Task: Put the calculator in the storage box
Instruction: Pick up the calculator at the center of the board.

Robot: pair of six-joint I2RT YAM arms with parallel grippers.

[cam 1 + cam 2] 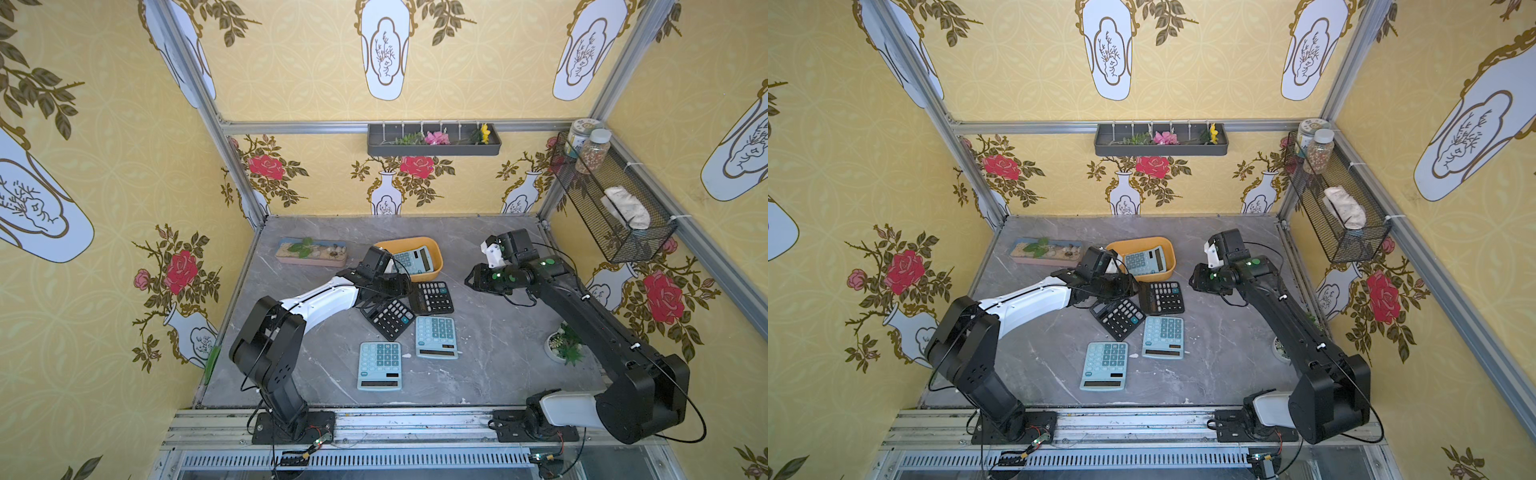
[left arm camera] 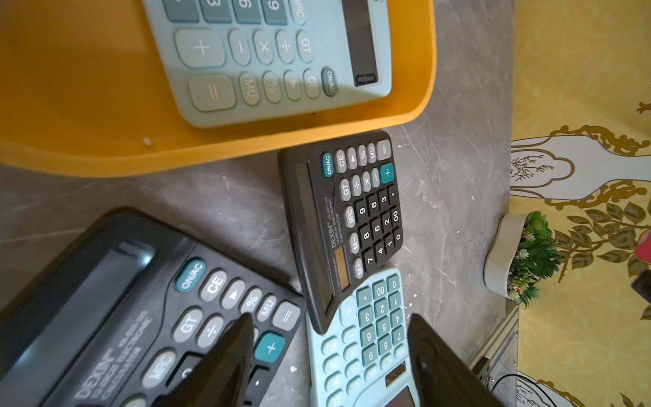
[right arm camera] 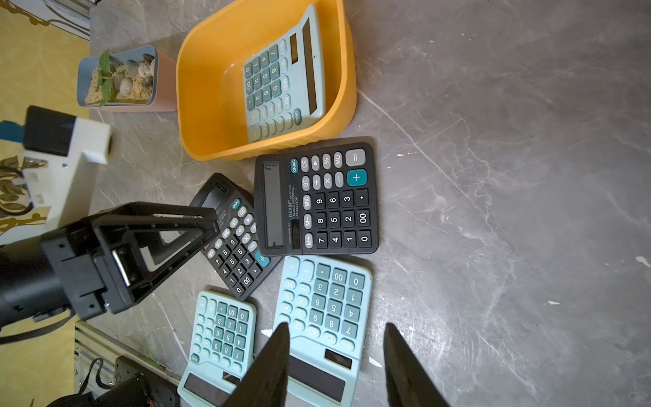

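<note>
A light-blue calculator (image 3: 281,77) is already propped against the wall inside the storage box (image 3: 204,88); four other calculators (image 1: 436,336) are spread just in front of it. The left gripper (image 2: 331,319) is held wide and empty over the tilted black calculator (image 3: 236,243) there, presumably for the next pick, while the right gripper (image 3: 336,326) is parked beside the box, jaws partly spread, empty. Contact with its keys cannot be judged, and one box corner is hidden behind the left wrist in both top views.

The left arm (image 1: 324,299) hides part of the tilted black calculator (image 1: 390,320) and storage box (image 1: 436,255).
</note>
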